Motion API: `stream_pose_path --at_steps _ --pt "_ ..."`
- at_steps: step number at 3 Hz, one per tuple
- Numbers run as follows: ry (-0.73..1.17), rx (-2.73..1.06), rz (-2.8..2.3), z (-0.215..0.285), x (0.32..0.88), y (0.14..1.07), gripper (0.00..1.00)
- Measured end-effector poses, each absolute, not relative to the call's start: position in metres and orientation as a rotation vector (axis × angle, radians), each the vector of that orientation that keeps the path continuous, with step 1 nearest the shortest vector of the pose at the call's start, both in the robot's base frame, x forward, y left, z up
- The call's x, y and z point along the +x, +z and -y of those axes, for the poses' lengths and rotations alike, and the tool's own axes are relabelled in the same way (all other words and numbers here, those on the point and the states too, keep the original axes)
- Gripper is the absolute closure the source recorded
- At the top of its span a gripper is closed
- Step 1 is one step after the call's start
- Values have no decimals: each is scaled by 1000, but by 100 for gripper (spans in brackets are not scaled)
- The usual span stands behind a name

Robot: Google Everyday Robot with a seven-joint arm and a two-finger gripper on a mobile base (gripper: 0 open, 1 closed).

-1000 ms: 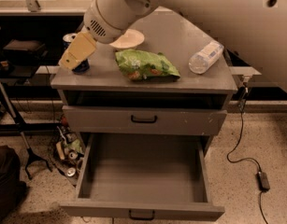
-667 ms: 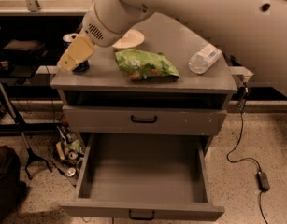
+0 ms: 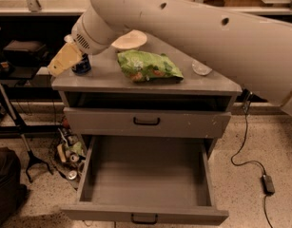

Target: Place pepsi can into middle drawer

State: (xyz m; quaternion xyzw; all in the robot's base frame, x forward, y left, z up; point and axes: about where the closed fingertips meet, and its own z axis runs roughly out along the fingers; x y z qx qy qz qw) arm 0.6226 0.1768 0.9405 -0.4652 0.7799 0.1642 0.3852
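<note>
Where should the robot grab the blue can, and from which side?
Around its round side, about halfway up. The can stands upright near the left edge of the cabinet top, with the chip bag on its other side, so coming from the open left side looks best. The gripper is beside it there.

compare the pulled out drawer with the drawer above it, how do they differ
The open drawer is pulled out, its box interior showing; the closed drawer is pushed in, only its front showing. The open drawer sits lower than the closed drawer and juts toward the camera. Both are grey with a small black handle. The hand is at the left edge of the tabletop beside the pepsi can, above both.
</note>
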Motion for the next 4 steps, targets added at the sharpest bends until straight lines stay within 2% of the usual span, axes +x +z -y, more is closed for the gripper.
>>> stream_pose_path --at_steps 2,4 --pt "337 -1026 -2039 -187 666 917 0" --pt "234 -876 -2111 -176 709 897 0"
